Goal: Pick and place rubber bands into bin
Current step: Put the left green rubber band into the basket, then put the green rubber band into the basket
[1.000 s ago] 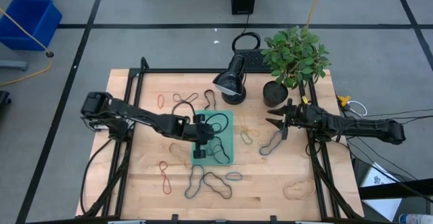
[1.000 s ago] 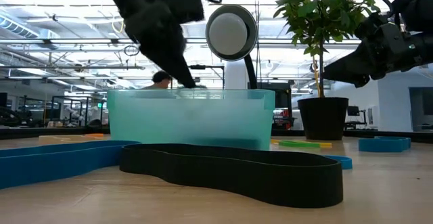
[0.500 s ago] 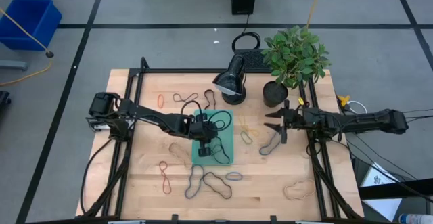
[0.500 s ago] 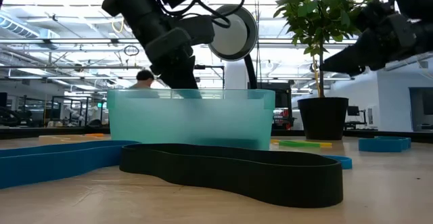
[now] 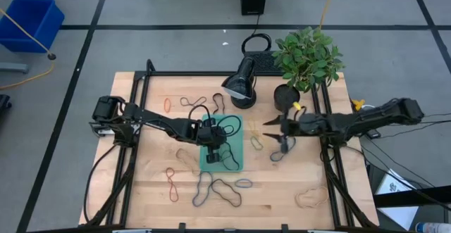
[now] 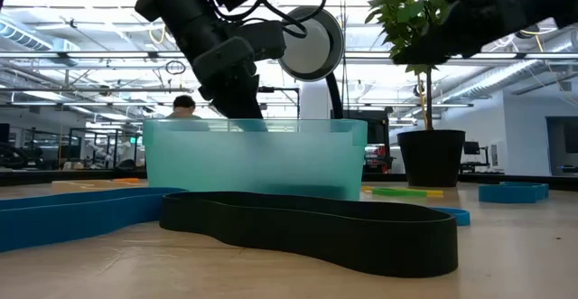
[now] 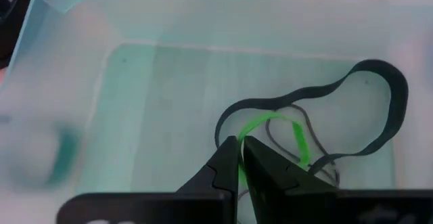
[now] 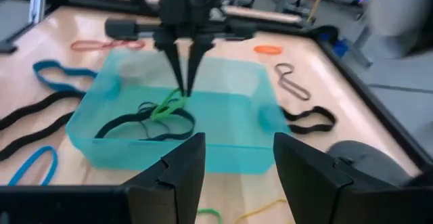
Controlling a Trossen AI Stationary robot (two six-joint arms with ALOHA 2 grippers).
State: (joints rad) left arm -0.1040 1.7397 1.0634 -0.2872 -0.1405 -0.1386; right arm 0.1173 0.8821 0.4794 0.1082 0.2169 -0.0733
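I am partway through: the bin (image 5: pixel 235 164) already holds a few bands, a wide flat black loop (image 7: pixel 379 109), a thin grey one and a bright green band (image 7: pixel 270 126), while many more rubber bands (image 5: pixel 217 188) lie scattered on the wooden table (image 5: pixel 282 191) on all sides of the bin. My left gripper (image 7: pixel 239 158) reaches down inside the bin, its fingers nearly together with only a slit between them at the green band; I think the band is being let go rather than held, though the tips hide the contact. My right gripper (image 8: pixel 233 162) hovers just beside the bin on the plant's (image 5: pixel 306 57) side, fingers spread wide and empty. The bin is shallow, translucent teal plastic with smooth rounded corners; the bands are limp, thin elastic, lying in loose crooked loops.
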